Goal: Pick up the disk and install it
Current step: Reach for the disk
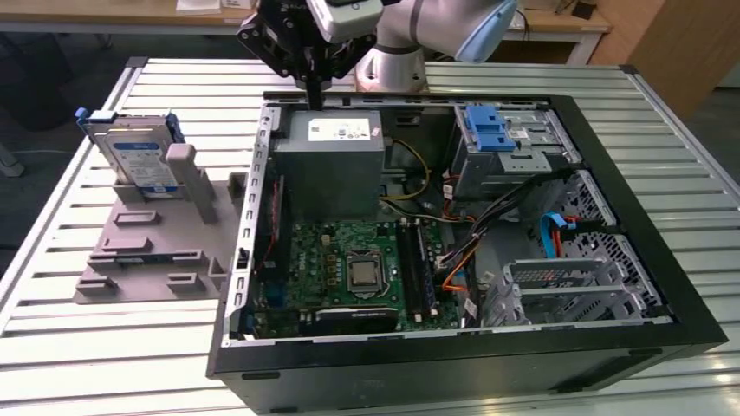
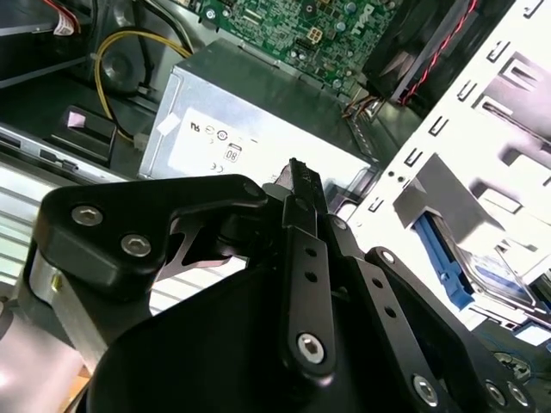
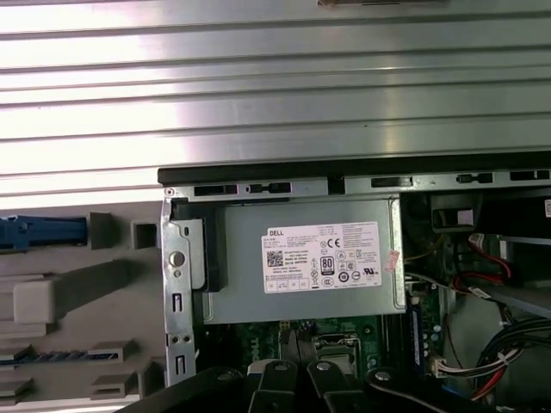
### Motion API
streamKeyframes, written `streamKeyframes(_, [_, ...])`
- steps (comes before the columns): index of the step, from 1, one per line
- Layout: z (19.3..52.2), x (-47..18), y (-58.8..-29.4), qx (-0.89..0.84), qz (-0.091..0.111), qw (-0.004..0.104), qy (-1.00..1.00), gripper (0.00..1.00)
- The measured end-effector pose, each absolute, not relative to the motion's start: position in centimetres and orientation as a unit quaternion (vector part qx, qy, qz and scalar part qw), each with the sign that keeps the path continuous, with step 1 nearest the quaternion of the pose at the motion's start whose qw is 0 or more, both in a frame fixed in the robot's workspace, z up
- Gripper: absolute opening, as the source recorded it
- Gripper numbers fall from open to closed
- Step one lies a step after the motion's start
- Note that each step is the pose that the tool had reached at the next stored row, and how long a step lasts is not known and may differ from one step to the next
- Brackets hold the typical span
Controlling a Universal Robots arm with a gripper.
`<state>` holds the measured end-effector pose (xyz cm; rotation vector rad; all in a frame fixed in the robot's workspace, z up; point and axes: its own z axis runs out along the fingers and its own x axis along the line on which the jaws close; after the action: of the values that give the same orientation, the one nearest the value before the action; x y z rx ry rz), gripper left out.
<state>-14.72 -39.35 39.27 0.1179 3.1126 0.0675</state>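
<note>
In the exterior view my gripper (image 1: 314,92) hangs over the far rim of the open case (image 1: 463,354), its two fingers pressed together with nothing between them, the tips just above the power supply (image 1: 335,160). The disk (image 1: 137,160) is well apart from me, toward the exterior view's left, standing nearly upright in its blue carrier on the grey stand (image 1: 151,251) beside the case wall. The air above it is open, and the slatted table (image 1: 694,156) lies bare around stand and case. I count one disk, one stand, one power supply, one motherboard (image 1: 359,264) and one blue bracket (image 1: 491,130) in the drive cage. In the second wrist view my gripper (image 2: 300,170) shows as black links running up to the closed tips, with the power supply (image 2: 250,112) just past them. Off to one side the disk (image 2: 498,280) peeks out behind a pale post of the stand (image 2: 430,200), a near angle the exterior view does not give. In the first wrist view I look straight down: the case rim (image 3: 344,169) runs across, bare table (image 3: 275,86) lies beyond it, and the power supply (image 3: 301,258) sits inside the corner. The disk (image 3: 43,232) appears edge-on as a blue strip over the stand (image 3: 77,288), and my fingertips (image 3: 291,340) meet over the motherboard's edge.
</note>
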Motion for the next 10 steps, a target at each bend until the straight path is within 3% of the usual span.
streamKeyframes(10, [39.15,-15.03,-39.18,0.038,0.022,0.013,0.999,0.11])
